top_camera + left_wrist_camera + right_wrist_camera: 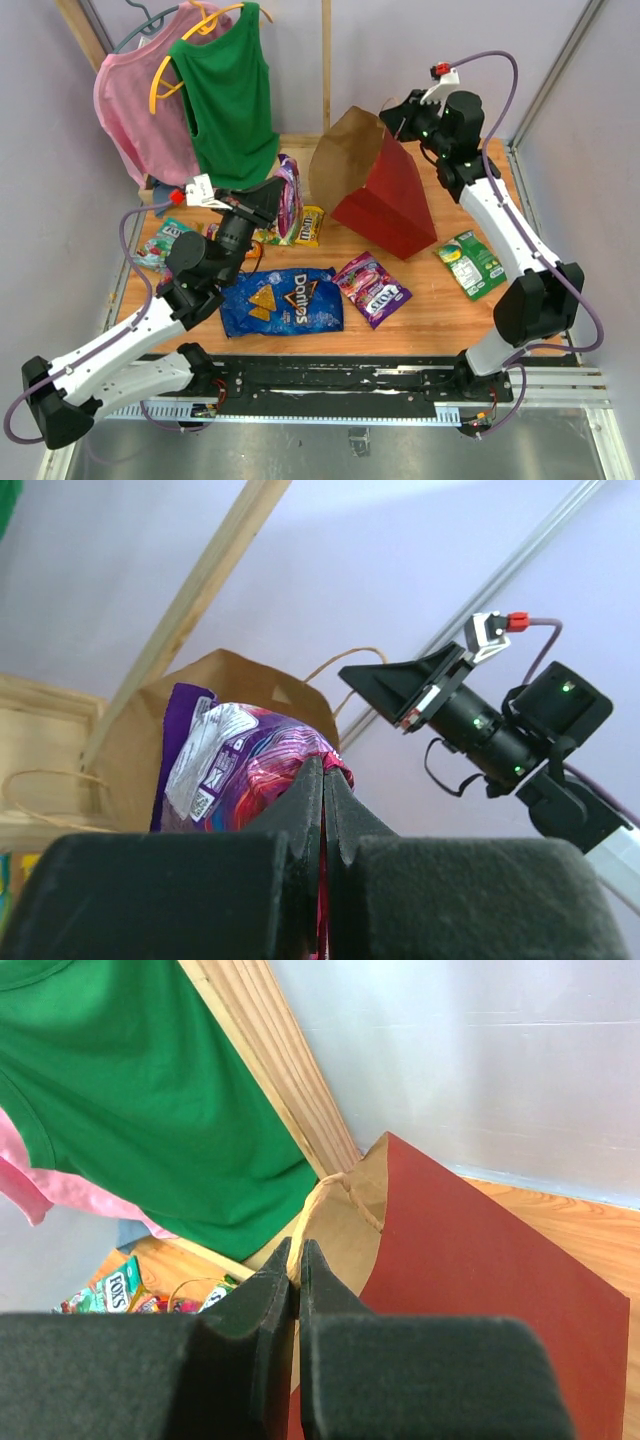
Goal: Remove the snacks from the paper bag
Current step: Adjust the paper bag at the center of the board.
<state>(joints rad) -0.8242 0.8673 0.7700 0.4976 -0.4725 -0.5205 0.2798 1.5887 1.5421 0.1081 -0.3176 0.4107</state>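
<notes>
Green candy packet point(160, 243): glossy, crinkled film, lying flat on the wooden table point(420, 325), the farthest thing to the left of the paper bag point(390, 195).
Pink top point(135, 105) and green tank top point(232, 95): soft cloth on curved hangers, behind the bag and to its left.
Left gripper point(323, 778): black padded jaws pressed together, pinching the edge of the purple packet point(245, 765), which is raised just left of the bag.
Purple packet: shiny film in purple and magenta with a white printed panel, creased and bulging above the jaws.
Yellow pack point(310, 226): small, slim and glossy, on the table left of the bag and close to it.
Doritos bag point(283, 300): large blue glossy pillow shape printed with orange chips, lying flat in front of the bag and to its left.
Magenta packet point(372, 288): small shiny pouch in pink and purple, flat on the table straight in front of the bag.
Paper bag: boxy, matte red outside, brown kraft showing on its left side, thin twisted loop handles. It stands tilted to the left.
Right gripper point(297, 1255): black jaws closed on one of the bag's handles.
Green-and-white packet point(470, 262): flat and glossy, lying to the right of the bag and in front of it, apart from it.
</notes>
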